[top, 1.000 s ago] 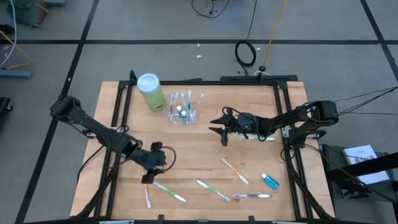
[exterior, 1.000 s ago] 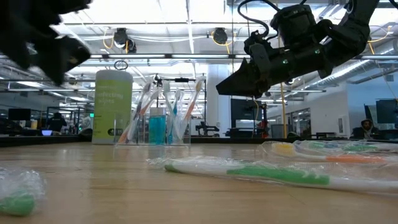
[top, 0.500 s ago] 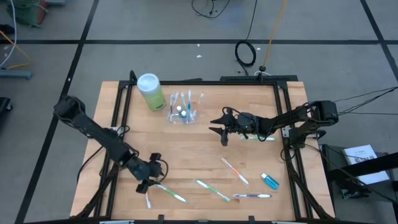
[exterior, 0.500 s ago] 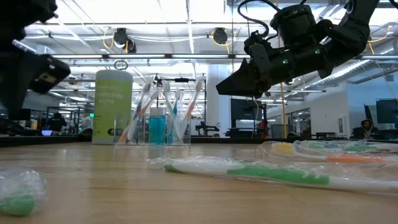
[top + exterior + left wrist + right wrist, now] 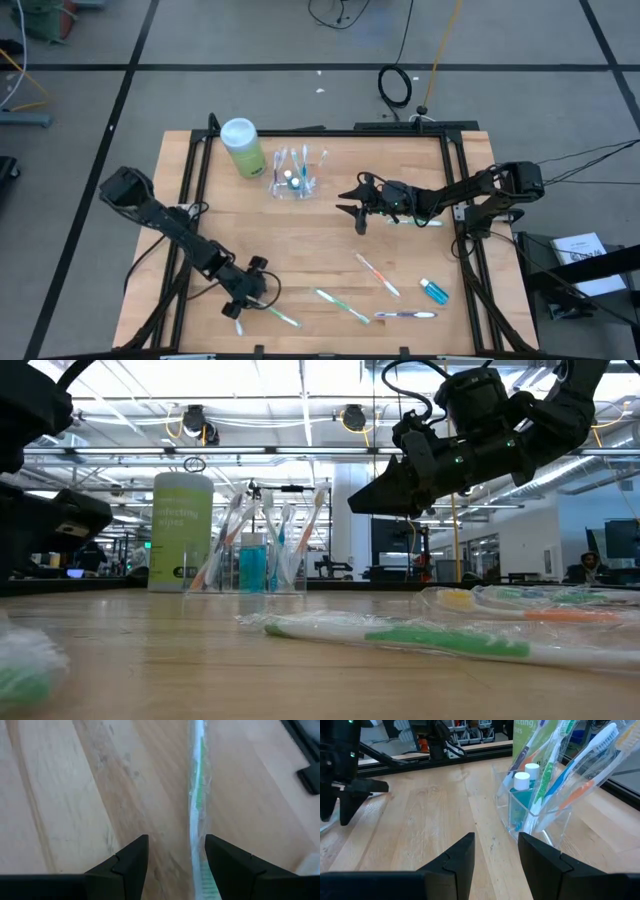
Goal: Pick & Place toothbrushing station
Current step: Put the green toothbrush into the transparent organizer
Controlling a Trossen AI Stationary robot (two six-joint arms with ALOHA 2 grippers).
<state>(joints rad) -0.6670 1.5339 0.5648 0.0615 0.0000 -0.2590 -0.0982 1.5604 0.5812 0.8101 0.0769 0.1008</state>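
- While the clear cup [image 5: 293, 183] stands at the far middle of the wooden table [image 5: 320, 240], packed with upright toothbrushes and two blue toothpaste tubes, the light-green bottle [image 5: 241, 146] stands just beside it, toward the left arm's side.
- Well away from the cup, at the table's near edge, the left gripper [image 5: 247, 303] hangs low over a wrapped green toothbrush [image 5: 274, 312]; its fingers [image 5: 131, 860] are spread and hold nothing, with the wrapped brush [image 5: 198, 810] running just beside one fingertip.
- Near the cup, on its right-arm side, the right gripper [image 5: 357, 212] hovers above the table, fingers [image 5: 460, 854] parted and empty, pointing toward the cup [image 5: 540, 810].
- Farther from the cup, along the near right part of the table, lie a second green toothbrush [image 5: 342, 305], an orange-and-white one [image 5: 377, 274], a pale one [image 5: 405, 315] and a loose blue toothpaste tube [image 5: 434, 291].
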